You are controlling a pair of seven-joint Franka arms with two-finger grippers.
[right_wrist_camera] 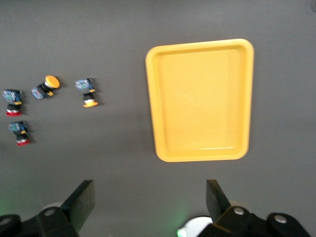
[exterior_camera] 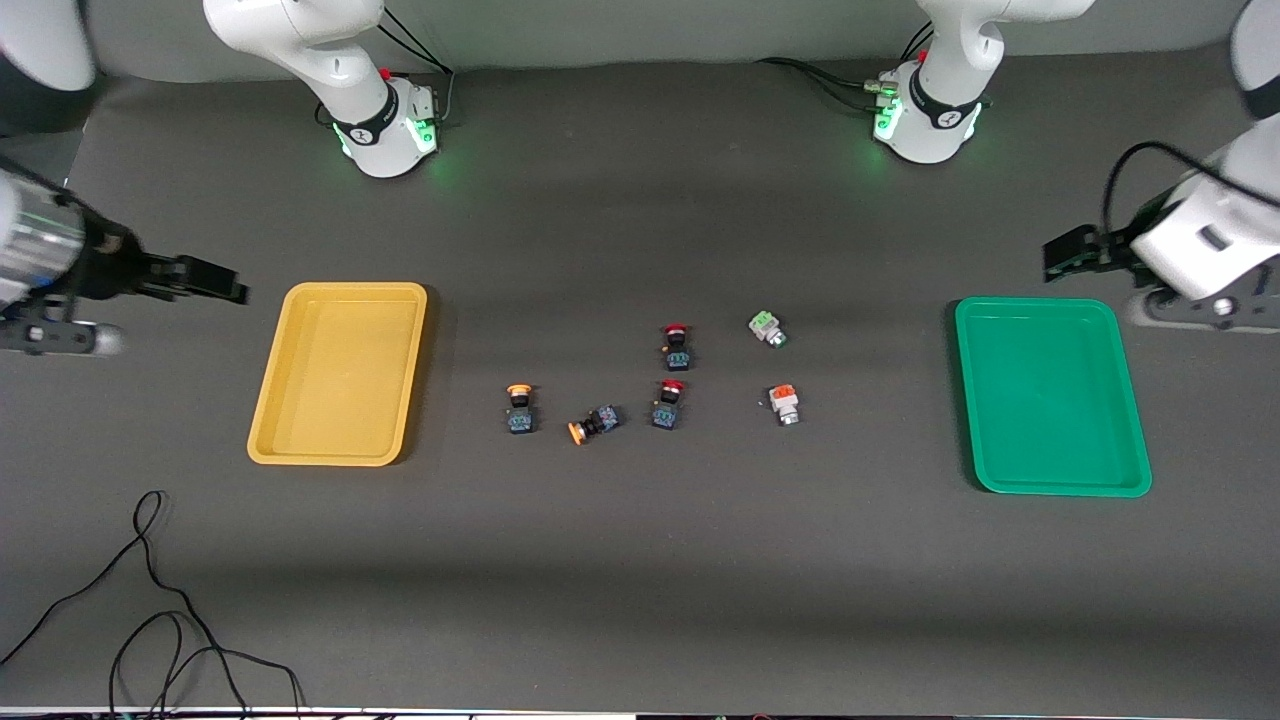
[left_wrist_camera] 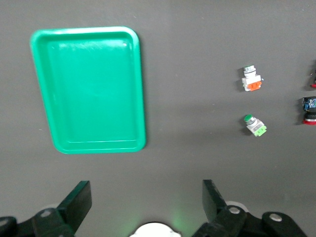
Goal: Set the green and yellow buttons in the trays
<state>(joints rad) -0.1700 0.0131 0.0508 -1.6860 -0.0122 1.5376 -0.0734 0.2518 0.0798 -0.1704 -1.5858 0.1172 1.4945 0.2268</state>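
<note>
Two yellow-capped buttons [exterior_camera: 519, 408] [exterior_camera: 593, 425] lie mid-table, toward the yellow tray [exterior_camera: 345, 289]. A white button with a light-green top [exterior_camera: 767, 327] and a white one with an orange-red top [exterior_camera: 784, 403] lie toward the green tray [exterior_camera: 1035, 303]. Both trays hold nothing. My left gripper [exterior_camera: 1065, 255] hangs open over bare table by the green tray [left_wrist_camera: 91, 89], with nothing between its fingers [left_wrist_camera: 76, 200]. My right gripper [exterior_camera: 210, 280] hangs open and holds nothing over bare table beside the yellow tray [right_wrist_camera: 200, 98].
Two red-capped switches [exterior_camera: 677, 346] [exterior_camera: 669, 403] stand between the yellow-capped and the white buttons. A black cable [exterior_camera: 150, 600] loops on the table near the front camera, at the right arm's end.
</note>
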